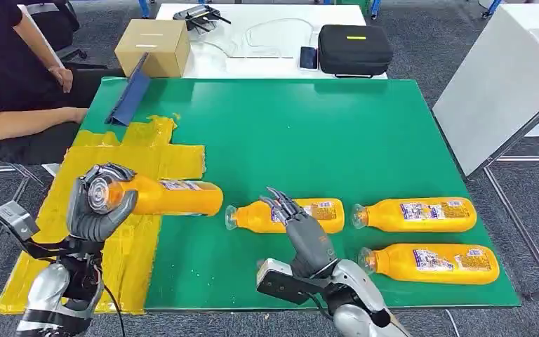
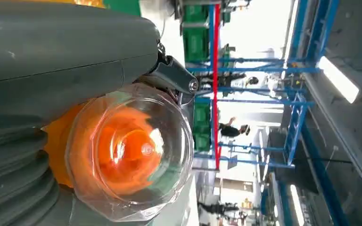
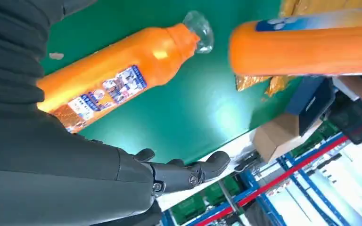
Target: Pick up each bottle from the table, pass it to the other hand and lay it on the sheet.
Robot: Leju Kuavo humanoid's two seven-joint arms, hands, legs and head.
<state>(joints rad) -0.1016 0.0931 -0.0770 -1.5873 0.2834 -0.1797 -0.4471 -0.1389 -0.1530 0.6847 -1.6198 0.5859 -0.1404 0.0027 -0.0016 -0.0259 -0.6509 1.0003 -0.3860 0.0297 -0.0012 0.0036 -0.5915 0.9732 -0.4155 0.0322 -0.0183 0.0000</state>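
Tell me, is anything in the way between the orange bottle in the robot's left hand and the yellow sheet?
Nothing visible. The left hand holds the orange plastic bottle right above the crinkled yellow sheet, and that patch looks bare.

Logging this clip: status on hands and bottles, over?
Left hand grips one orange bottle above the yellow sheet. Right hand open over the nearest table bottle. Nothing in the way.

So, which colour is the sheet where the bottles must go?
Yellow; the sheet shows best in the head view.
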